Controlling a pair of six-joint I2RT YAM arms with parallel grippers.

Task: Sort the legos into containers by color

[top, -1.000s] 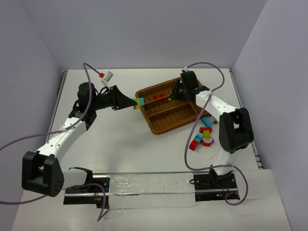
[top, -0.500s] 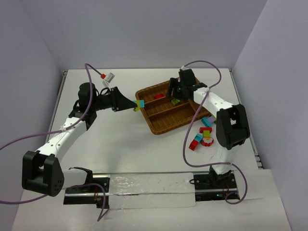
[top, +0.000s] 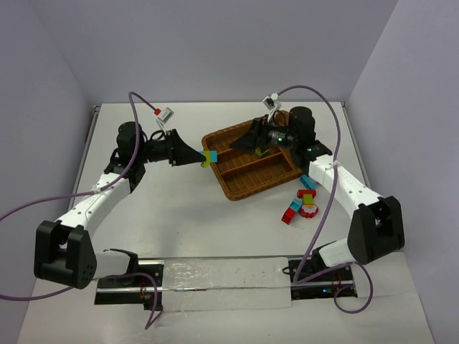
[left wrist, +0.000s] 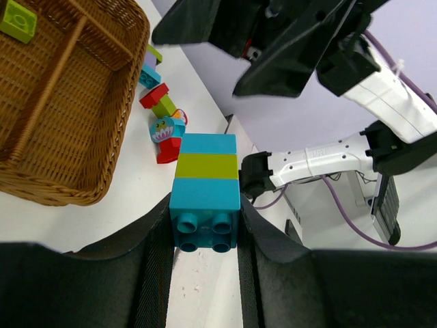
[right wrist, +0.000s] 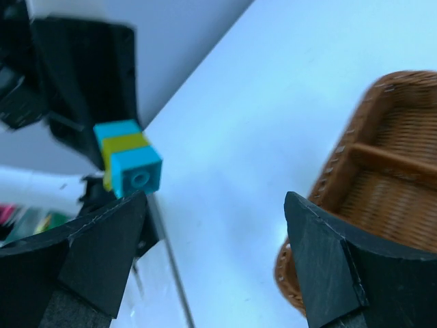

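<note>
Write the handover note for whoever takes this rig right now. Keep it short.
Left gripper: shut on a cyan and yellow-green stack, held up at the left corner of the wicker tray.
Right gripper: open, empty, above the tray, pointed at that stack.
Done: one yellow-green brick lies in a tray slot; others may be hidden under the right arm.
Left: the stack probably needs pulling apart by color; the loose pile of red, cyan and green bricks beside the tray is unsorted.

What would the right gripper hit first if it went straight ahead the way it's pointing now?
Most likely the cyan and yellow-green brick stack held in the left gripper. The open right gripper aims toward it from over the wicker tray. The stack sits slightly left of centre, and depth is unclear.
</note>
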